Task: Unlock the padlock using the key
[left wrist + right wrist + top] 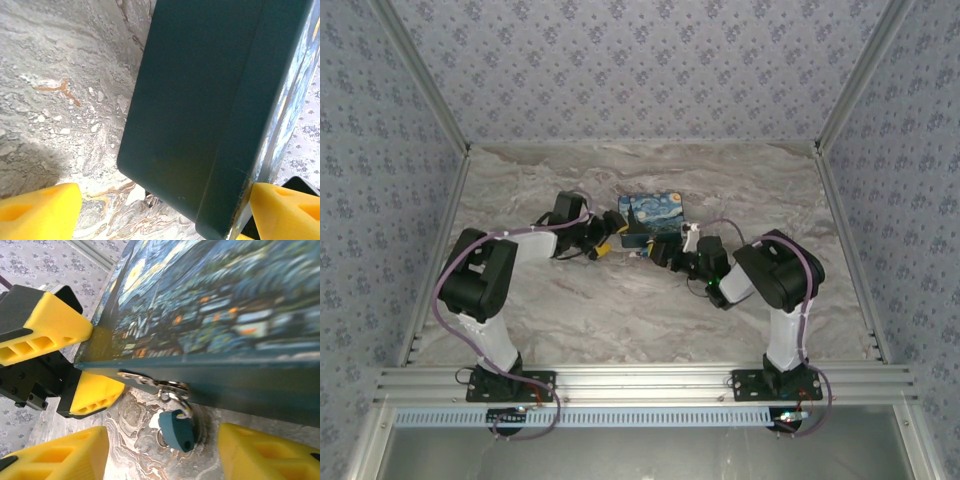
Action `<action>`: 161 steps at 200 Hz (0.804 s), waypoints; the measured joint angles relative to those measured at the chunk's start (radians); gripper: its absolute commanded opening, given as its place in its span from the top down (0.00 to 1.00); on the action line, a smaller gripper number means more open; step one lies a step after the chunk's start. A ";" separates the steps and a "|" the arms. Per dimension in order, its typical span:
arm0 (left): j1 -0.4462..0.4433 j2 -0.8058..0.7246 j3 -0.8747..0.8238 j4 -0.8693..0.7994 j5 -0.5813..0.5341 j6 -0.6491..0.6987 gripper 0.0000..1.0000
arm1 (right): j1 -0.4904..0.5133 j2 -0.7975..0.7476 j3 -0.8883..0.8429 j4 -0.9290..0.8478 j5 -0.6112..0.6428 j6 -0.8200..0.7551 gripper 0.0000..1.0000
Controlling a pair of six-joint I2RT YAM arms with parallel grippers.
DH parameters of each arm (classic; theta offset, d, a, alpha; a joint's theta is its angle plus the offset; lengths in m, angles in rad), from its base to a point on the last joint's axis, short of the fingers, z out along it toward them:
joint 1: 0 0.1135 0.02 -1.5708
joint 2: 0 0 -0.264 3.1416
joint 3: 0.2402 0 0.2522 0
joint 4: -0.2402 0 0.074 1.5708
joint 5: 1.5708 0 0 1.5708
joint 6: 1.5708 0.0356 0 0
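Left gripper (pixel 165 192): being held wide around box (pixel 210 100) corner, not clamped.
Right gripper (pixel 162 437): being held wide, empty, flanking padlock (pixel 176 430).
Padlock: being suspended from box hasp (pixel 165 386).
Risk: unclamped box being shoved, padlock being swung aside.

You are working in a robot test cell, a lab rig rather than a home or a shop. Under your left gripper (pixel 612 243) and right gripper (pixel 657 250) lies a tabletop (pixel 620 310) printed to look like grey marble. Behind the grippers, at the arm bases, a ribbed aluminium rail (pixel 640 380) runs across, with the black base plates (pixel 510 385) bolted to it and purple cables (pixel 436 305) strung along the arms. Ahead of the grippers and out to either side stand flat panels (pixel 640 70) papered in a small blue floral pattern, joined at the corners by bare metal struts (pixel 428 85).
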 measured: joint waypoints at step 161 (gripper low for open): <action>-0.011 0.000 0.000 0.000 0.000 0.000 0.12 | 0.006 0.082 0.052 0.090 -0.013 0.046 0.59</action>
